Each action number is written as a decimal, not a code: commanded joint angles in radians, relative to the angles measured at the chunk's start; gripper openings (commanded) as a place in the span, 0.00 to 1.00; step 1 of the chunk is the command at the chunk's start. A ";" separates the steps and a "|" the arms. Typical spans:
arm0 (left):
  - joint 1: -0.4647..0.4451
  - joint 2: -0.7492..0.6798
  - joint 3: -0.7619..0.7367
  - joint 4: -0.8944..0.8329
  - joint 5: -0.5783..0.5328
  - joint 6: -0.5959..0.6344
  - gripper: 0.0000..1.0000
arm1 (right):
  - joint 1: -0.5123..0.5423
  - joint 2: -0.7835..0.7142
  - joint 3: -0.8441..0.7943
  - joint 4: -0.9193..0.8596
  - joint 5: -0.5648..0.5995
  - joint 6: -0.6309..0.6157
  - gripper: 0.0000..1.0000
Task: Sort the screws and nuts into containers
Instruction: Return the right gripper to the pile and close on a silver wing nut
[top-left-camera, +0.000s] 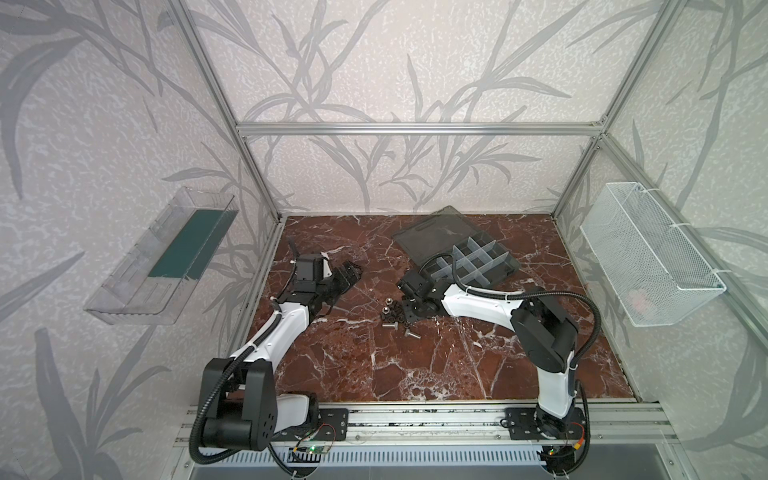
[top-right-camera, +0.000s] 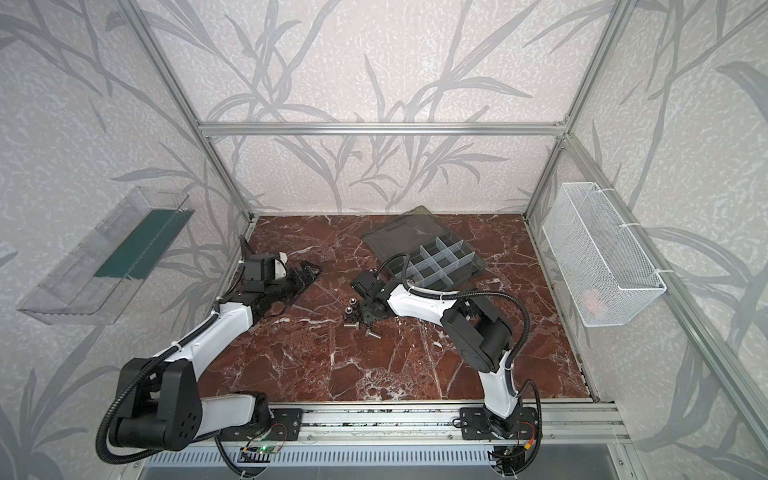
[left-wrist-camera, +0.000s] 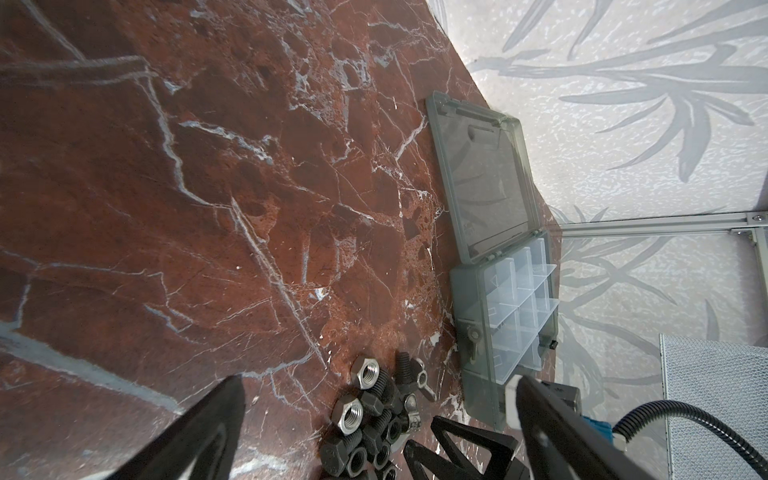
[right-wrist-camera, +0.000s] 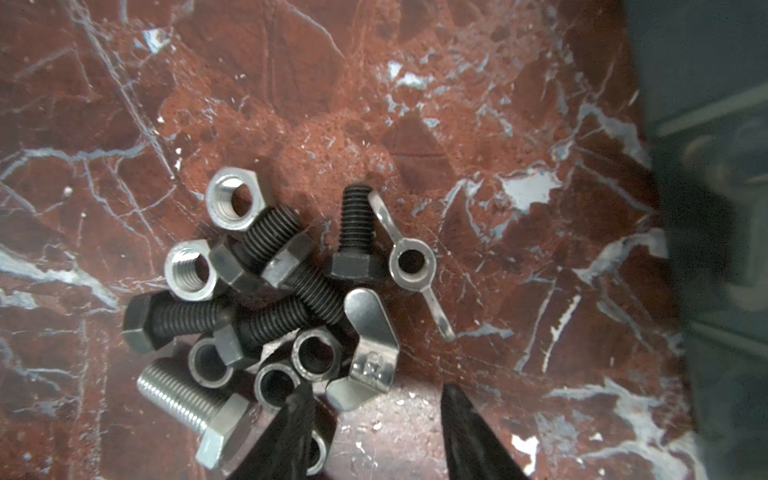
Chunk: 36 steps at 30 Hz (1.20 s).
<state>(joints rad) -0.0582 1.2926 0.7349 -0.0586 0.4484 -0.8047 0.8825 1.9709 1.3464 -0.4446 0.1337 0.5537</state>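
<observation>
The screws and nuts lie in one pile (top-left-camera: 390, 318) (top-right-camera: 353, 316) mid-table. In the right wrist view I see black screws (right-wrist-camera: 357, 232), a silver screw (right-wrist-camera: 187, 403), silver nuts (right-wrist-camera: 235, 203), dark nuts (right-wrist-camera: 316, 353) and a wing nut (right-wrist-camera: 370, 345). My right gripper (right-wrist-camera: 376, 388) (top-left-camera: 404, 311) is down at the pile's edge, open. One finger (right-wrist-camera: 299, 419) overlaps the dark nuts; bare table and the wing nut's tip lie between the jaws. The containers are empty compartments of the grey organiser (top-left-camera: 478, 262) (left-wrist-camera: 515, 307), behind the right wrist. My left gripper (top-left-camera: 349, 272) (left-wrist-camera: 378, 380) rests wide open left of the pile.
The organiser's lid (top-left-camera: 440, 232) lies flat open toward the back wall. A clear tray (top-left-camera: 162, 253) hangs on the left wall and a white mesh basket (top-left-camera: 648, 253) on the right wall. Aluminium posts frame the red marble table (top-left-camera: 415, 365).
</observation>
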 joint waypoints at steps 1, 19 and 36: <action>-0.001 0.002 -0.010 0.003 0.009 0.005 0.99 | -0.004 0.024 0.030 -0.043 0.041 -0.004 0.49; 0.000 0.014 -0.010 0.005 0.008 0.002 0.99 | -0.016 0.076 0.047 -0.029 0.043 -0.007 0.42; 0.001 0.009 -0.012 0.003 0.004 0.003 1.00 | -0.016 0.113 0.062 -0.034 0.043 -0.056 0.20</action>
<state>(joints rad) -0.0582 1.2995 0.7349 -0.0582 0.4492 -0.8051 0.8703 2.0548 1.3972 -0.4526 0.1726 0.5106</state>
